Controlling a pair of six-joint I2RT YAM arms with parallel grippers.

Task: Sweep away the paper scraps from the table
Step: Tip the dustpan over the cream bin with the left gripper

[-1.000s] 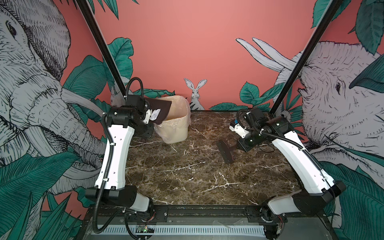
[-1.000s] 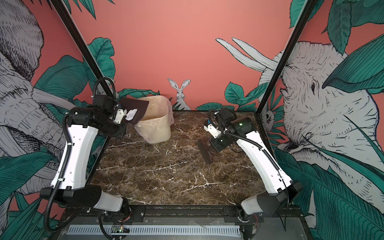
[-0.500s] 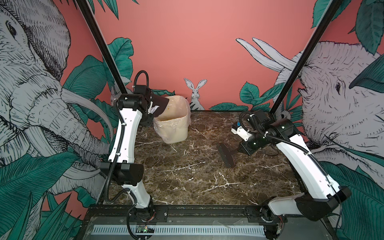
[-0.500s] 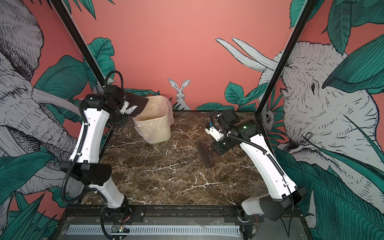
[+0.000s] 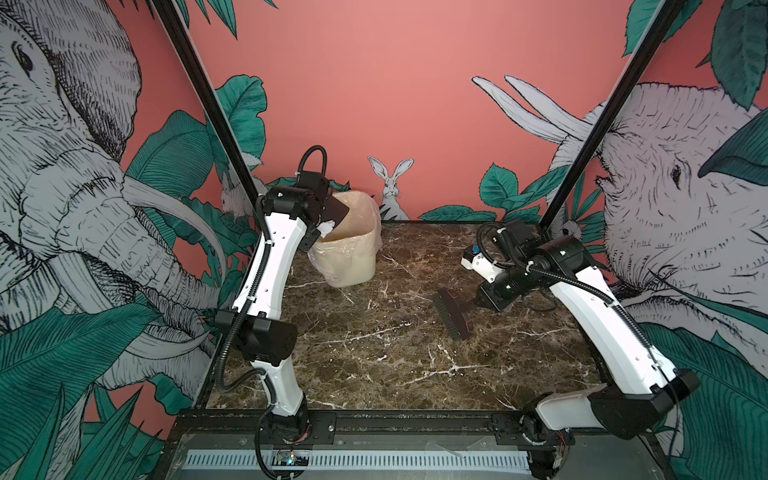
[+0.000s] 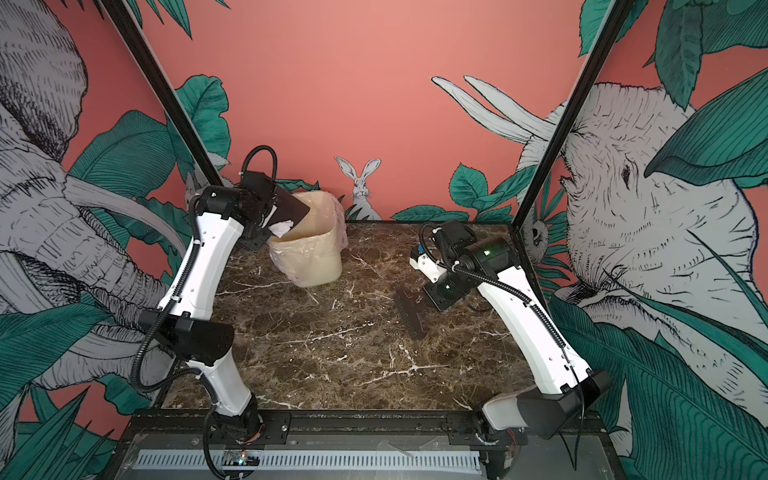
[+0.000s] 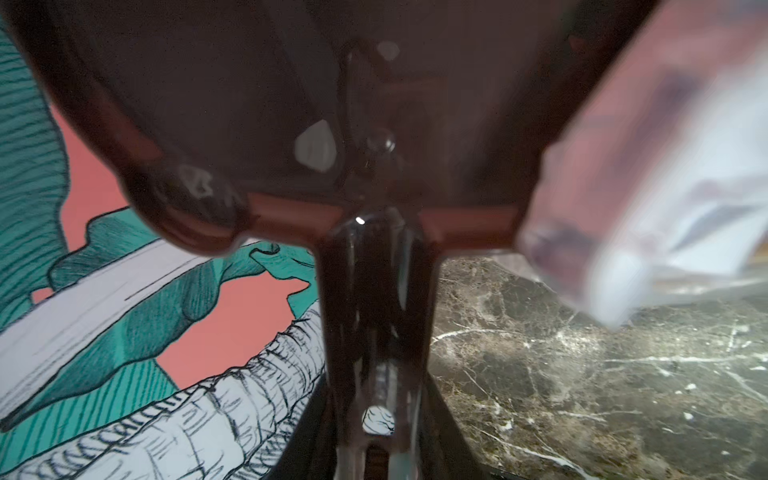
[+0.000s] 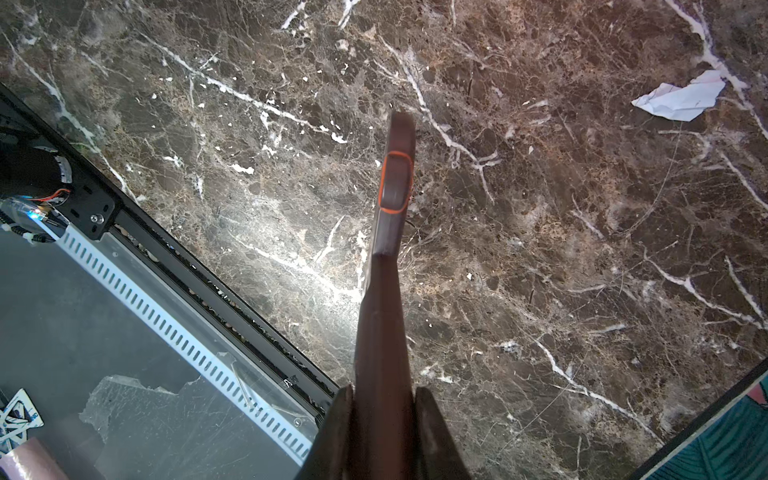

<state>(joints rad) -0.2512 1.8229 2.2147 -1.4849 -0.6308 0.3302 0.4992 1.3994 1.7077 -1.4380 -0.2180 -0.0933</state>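
Observation:
My left gripper (image 5: 316,206) (image 7: 376,453) is shut on the handle of a dark brown dustpan (image 5: 335,212) (image 6: 291,210), tilted over the rim of the bag-lined bin (image 5: 353,257) (image 6: 311,259). A white paper scrap (image 5: 326,227) (image 6: 281,228) hangs at the pan's lower edge above the bin. My right gripper (image 5: 484,297) (image 8: 384,399) is shut on the handle of a dark brush (image 5: 452,313) (image 6: 411,309) (image 8: 392,195), its head low over the table (image 5: 374,353) (image 8: 582,270). In the right wrist view another white paper scrap (image 8: 681,99) lies on the marble.
The bin stands at the table's back left. A black frame rail (image 5: 395,419) and a grey slotted panel (image 5: 353,459) (image 8: 166,316) run along the front edge. Painted walls close in the left, back and right sides.
My left arm has swung the dustpan further over the bin's mouth, its elbow shifting toward the table. My right arm has kept the brush in about the same place.

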